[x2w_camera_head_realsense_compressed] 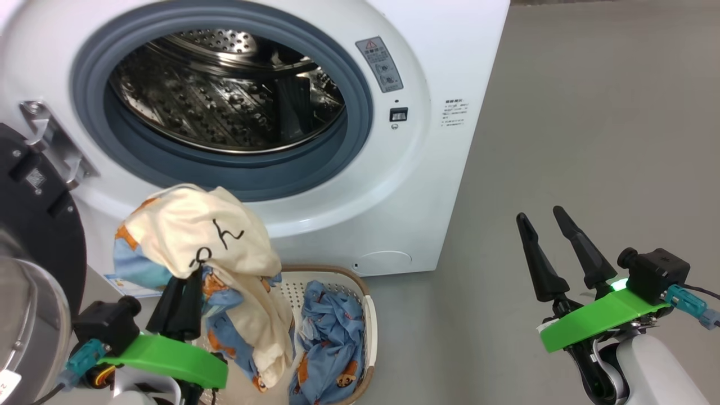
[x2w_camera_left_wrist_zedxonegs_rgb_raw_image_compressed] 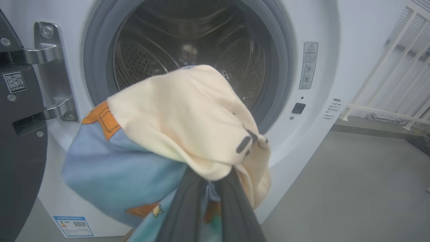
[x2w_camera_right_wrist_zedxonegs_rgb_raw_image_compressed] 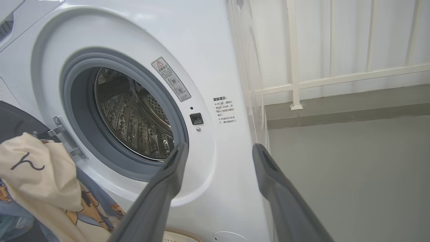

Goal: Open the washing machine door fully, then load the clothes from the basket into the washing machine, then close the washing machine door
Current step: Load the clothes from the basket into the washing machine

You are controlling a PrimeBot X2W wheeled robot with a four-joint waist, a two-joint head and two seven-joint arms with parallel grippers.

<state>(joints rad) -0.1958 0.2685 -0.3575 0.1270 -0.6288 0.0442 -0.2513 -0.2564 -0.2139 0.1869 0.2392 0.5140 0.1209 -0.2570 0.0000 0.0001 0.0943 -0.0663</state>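
Inspection of the laundry station recorded one white washing machine (x2w_camera_head_realsense_compressed: pixel 450 84) standing on the grey floor (x2w_camera_head_realsense_compressed: pixel 590 140). Its single door (x2w_camera_head_realsense_compressed: pixel 39 225) was swung open to the left and hung on one metal hinge plate (x2w_camera_head_realsense_compressed: pixel 53 143), which showed two arms in the left wrist view. The opening was ringed by one grey-blue gasket (x2w_camera_head_realsense_compressed: pixel 225 185), with one perforated steel drum (x2w_camera_head_realsense_compressed: pixel 225 101) behind it.

On the front panel, right of the opening, were one grey warning label (x2w_camera_head_realsense_compressed: pixel 379 64) and one small black latch (x2w_camera_head_realsense_compressed: pixel 398 114) below it. One blue-edged sticker (x2w_camera_left_wrist_zedxonegs_rgb_raw_image_compressed: pixel 73 226) sat low on the left of the panel.

The clothes (x2w_camera_head_realsense_compressed: pixel 202 230) were found in two lots. The first lot was grasped by the left end effector (x2w_camera_head_realsense_compressed: pixel 185 281), whose two fingers were clenched together with their tips buried in the fabric. This lot showed two fabrics: one cream-white piece (x2w_camera_head_realsense_compressed: pixel 191 225) on top and one light blue garment (x2w_camera_head_realsense_compressed: pixel 126 261) with orange-brown prints beneath. It hung outside the drum, in front of the lower left of the gasket and above the basket's left end.

The second lot was a heap (x2w_camera_head_realsense_compressed: pixel 329 332) of light blue printed fabric lying in the one basket (x2w_camera_head_realsense_compressed: pixel 368 315). The number of garments in it could not be told. The basket stood on the floor just in front of the machine's base.

The right end effector (x2w_camera_head_realsense_compressed: pixel 540 214) was released, its two fingers spread with nothing between them. It was over the floor to the right of the machine, well apart from the basket.

One white railing (x2w_camera_right_wrist_zedxonegs_rgb_raw_image_compressed: pixel 336 79) stood beyond the machine.
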